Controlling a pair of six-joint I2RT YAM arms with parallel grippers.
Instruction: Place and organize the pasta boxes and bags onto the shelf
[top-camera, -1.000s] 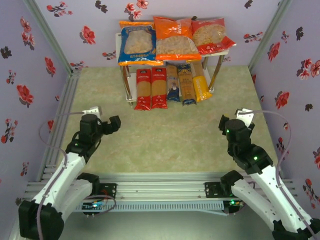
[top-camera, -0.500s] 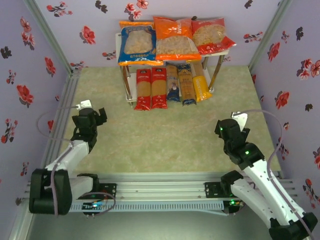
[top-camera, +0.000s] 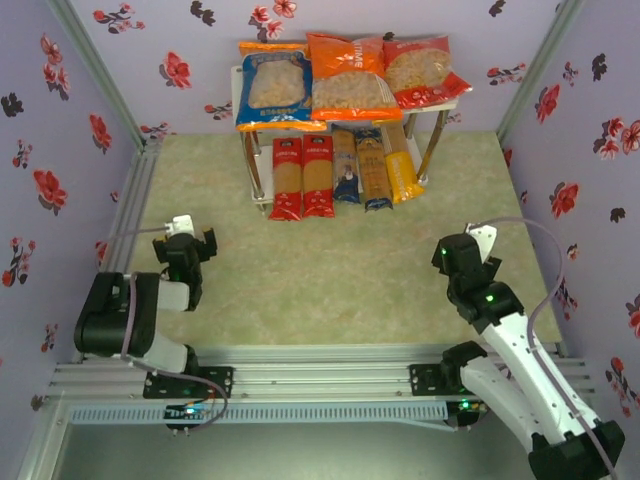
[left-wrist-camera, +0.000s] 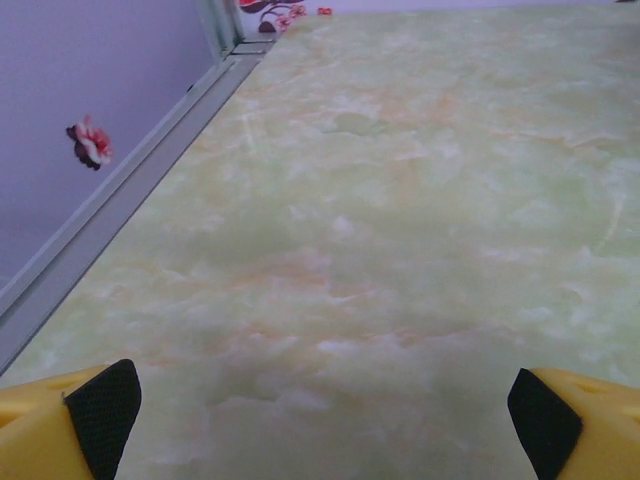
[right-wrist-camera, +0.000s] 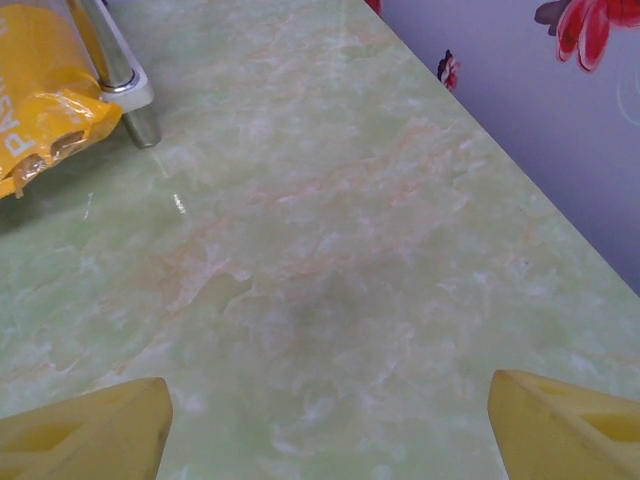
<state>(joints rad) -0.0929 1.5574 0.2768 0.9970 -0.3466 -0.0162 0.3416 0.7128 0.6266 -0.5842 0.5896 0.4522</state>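
Three bags lie on the top board of the shelf: blue, orange and red. Several pasta boxes stand side by side on the lower board: two red, a dark blue, a tan-and-blue and a yellow-orange. My left gripper is open over bare table at the near left. On the near right, far from the shelf, my right gripper is open and holds nothing. The yellow-orange pack and a shelf leg show in the right wrist view.
Floral purple walls close in the table on the left, back and right, with a metal rail along the left wall's foot. The green marbled tabletop stretches between the arms and the shelf.
My left arm has folded back toward its base, drawing its gripper to the near left. The right gripper has pulled back slightly and opened a little wider. The packs have not moved.
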